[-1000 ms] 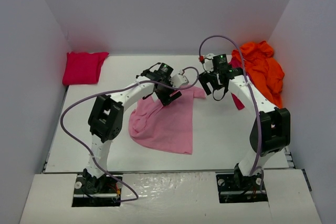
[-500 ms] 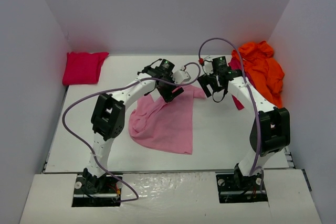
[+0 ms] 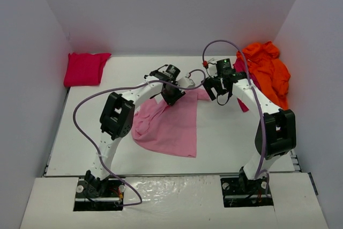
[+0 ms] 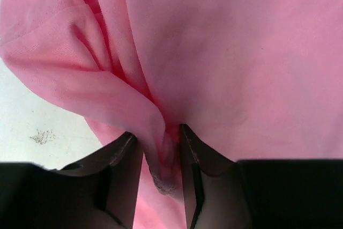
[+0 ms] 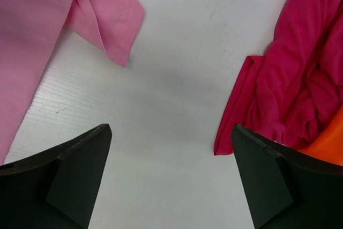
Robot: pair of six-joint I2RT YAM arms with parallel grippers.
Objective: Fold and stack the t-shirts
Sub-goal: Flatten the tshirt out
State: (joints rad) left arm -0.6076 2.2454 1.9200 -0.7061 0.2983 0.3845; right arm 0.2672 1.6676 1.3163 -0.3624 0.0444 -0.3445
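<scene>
Pink shirt [image 3: 171,127] spread on table [image 3: 230,132], fold pinched in left gripper [image 4: 158,146], right gripper [image 5: 170,132] wide open near crimson shirt [image 5: 289,79].

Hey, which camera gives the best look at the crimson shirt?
The right wrist view: the crimson shirt lies crumpled in plain sight there. From the top view only slivers peek out behind the right arm, beside the orange shirt. The left wrist view shows the pink shirt, no crimson.
</scene>
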